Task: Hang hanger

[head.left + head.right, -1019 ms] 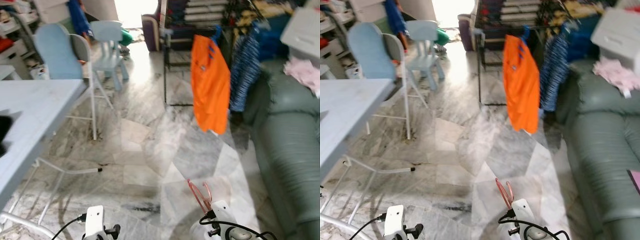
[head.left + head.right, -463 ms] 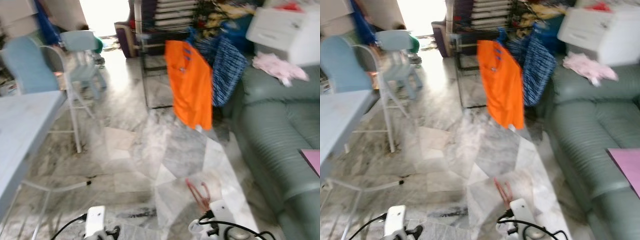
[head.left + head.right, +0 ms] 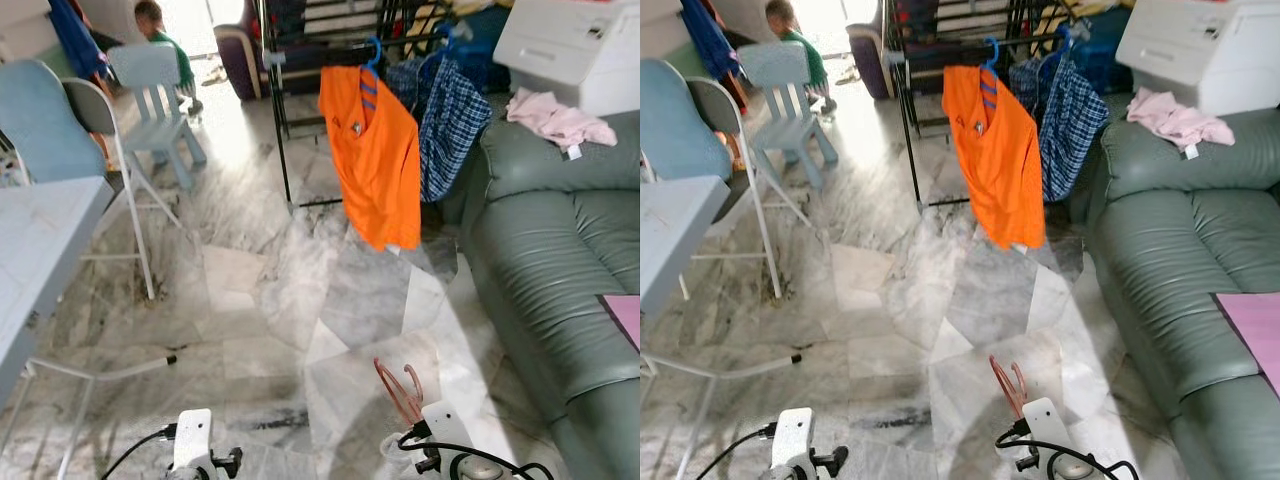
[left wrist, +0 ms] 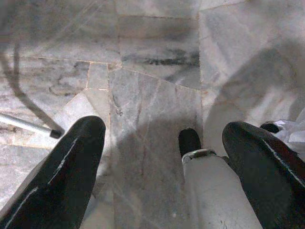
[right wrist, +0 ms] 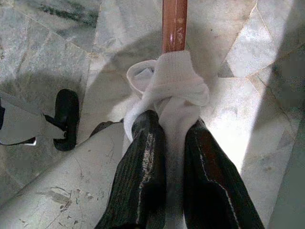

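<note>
My right gripper (image 5: 169, 157) has its two black fingers pinched tight on a white sock (image 5: 174, 90) that's wrapped around the reddish-pink hanger (image 3: 398, 388). In the head view the hanger's hook pokes up just above my right wrist, low in the frame, right of centre, over the marble floor (image 3: 270, 290). The left gripper (image 4: 167, 167) is spread wide with nothing between the fingers, just hanging over the floor tiles down at the near left.

Further out, the black clothes rack (image 3: 300, 60) stands at the far middle of the room. An orange shirt (image 3: 375, 150) hangs off it on a blue hanger (image 3: 372, 52), and just right of that a blue checked shirt (image 3: 450, 125) hangs beside it, touching or nearly so. So the hanger I'm holding is well apart from the rack, way down near me.

On the right there's a green leather sofa (image 3: 560, 270) with a pink garment (image 3: 555, 118) draped over its far end, and a white box-like thing (image 3: 570, 45) behind it that I can't identify. Left side has a pale blue table (image 3: 40, 250) edge near me, a light blue chair (image 3: 50, 120) past it, and a small blue kids' chair (image 3: 155, 95) further back, with a person (image 3: 160, 30) sitting on the floor behind it.
</note>
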You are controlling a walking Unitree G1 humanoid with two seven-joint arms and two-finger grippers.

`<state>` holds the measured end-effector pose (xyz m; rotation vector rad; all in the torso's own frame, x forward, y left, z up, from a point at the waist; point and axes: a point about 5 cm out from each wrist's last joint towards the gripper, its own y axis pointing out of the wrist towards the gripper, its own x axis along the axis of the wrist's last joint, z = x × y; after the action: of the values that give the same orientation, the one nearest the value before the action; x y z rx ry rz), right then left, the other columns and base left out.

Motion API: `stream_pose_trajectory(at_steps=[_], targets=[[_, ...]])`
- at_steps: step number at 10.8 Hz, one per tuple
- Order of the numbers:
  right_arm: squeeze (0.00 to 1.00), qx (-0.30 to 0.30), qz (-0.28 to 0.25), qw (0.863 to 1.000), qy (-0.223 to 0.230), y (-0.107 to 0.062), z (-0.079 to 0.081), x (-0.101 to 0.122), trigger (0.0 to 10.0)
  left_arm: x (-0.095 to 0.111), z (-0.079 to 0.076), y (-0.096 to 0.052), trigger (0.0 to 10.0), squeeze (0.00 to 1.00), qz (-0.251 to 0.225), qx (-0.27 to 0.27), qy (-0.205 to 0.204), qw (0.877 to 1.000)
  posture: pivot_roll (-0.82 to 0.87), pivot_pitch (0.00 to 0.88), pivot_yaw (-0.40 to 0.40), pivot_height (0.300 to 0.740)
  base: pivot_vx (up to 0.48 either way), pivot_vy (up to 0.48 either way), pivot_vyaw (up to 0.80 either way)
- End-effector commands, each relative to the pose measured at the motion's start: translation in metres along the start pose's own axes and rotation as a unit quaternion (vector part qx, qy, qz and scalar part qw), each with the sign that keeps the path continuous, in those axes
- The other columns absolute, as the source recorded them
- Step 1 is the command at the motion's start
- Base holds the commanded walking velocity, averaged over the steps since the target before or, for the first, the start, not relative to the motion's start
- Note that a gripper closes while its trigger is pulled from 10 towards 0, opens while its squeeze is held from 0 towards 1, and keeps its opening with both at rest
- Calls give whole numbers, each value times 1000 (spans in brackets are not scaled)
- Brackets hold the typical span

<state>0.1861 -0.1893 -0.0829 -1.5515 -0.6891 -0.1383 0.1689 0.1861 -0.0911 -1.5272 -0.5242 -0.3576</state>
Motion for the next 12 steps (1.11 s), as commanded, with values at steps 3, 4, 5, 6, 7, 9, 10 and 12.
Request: stream_pose_trajectory(at_steps=[3, 4, 5, 6, 7, 9, 10, 12], targets=[[0, 18, -12, 999, -27, 1, 6, 9, 10000, 0, 12, -1, 10000, 0, 0, 29, -25, 999, -90, 0, 56, 740, 0, 0, 0], [0, 22, -19, 999, -30, 3, 9, 18, 10000, -4, 16, -2, 10000, 0, 4, 35, -33, 999, -72, 0, 41, 740, 0, 0, 0], [0, 24, -22, 999, -31, 3, 10, 20, 10000, -5, 18, -3, 10000, 0, 5, 37, -34, 999, -67, 0, 38, 740, 0, 0, 0], [0, 26, -24, 999, -31, 3, 11, 22, 10000, -7, 19, -3, 10000, 0, 5, 35, -37, 999, -63, 0, 42, 740, 0, 0, 0], [0, 27, -25, 999, -29, 3, 12, 23, 10000, -7, 20, -3, 10000, 0, 6, 35, -36, 999, -64, 0, 46, 740, 0, 0, 0], [0, 26, -25, 999, -20, 4, 14, 21, 10000, -7, 21, -4, 10000, 0, 6, 37, -27, 999, -72, 0, 61, 740, 0, 0, 0], [0, 22, -25, 999, -7, 4, 13, 21, 10000, -6, 21, -3, 10000, 0, 5, 39, -25, 999, -77, 0, 69, 740, 0, 0, 0], [0, -3, -28, 998, 47, 3, 5, 23, 10000, -4, 22, -3, 10000, 0, 5, 37, -23, 999, -87, 0, 84, 740, 0, 0, 0]])
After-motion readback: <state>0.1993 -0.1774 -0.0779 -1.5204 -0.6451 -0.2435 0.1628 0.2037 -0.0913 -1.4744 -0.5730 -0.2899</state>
